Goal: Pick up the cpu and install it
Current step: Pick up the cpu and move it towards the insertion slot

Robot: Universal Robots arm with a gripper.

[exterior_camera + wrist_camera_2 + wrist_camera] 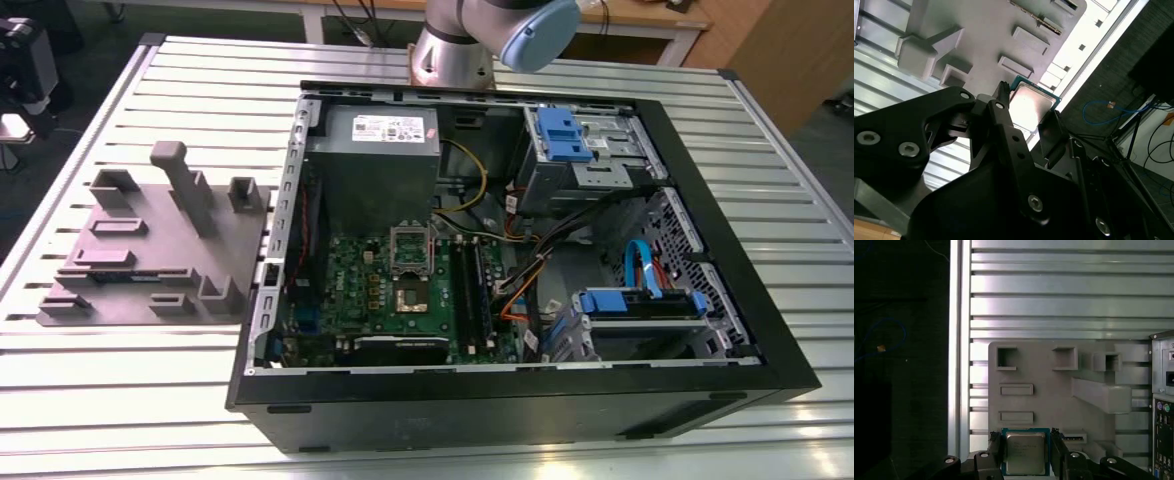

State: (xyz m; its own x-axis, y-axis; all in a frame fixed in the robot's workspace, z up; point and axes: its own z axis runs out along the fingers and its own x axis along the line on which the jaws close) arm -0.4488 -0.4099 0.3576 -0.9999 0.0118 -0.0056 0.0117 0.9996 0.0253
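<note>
The cpu (1025,452), a small square chip with a shiny metal top and a green edge, sits between my gripper's (1025,440) two black fingers (994,447), which are shut against its opposite sides. In the second wrist view the cpu (1031,105) is again held in the gripper (1026,117), well above the grey fixture plate (979,35). In the exterior view the motherboard's cpu socket (411,287) lies open inside the computer case (534,385), with its metal lid (410,245) raised.
The grey fixture plate (147,250) with raised blocks and pockets lies on the slatted metal table (134,400), on the exterior view's left of the case. Inside the case are a grey power-supply box (380,150), blue drive bays (574,135) and cables. The arm's base (461,50) stands behind the case.
</note>
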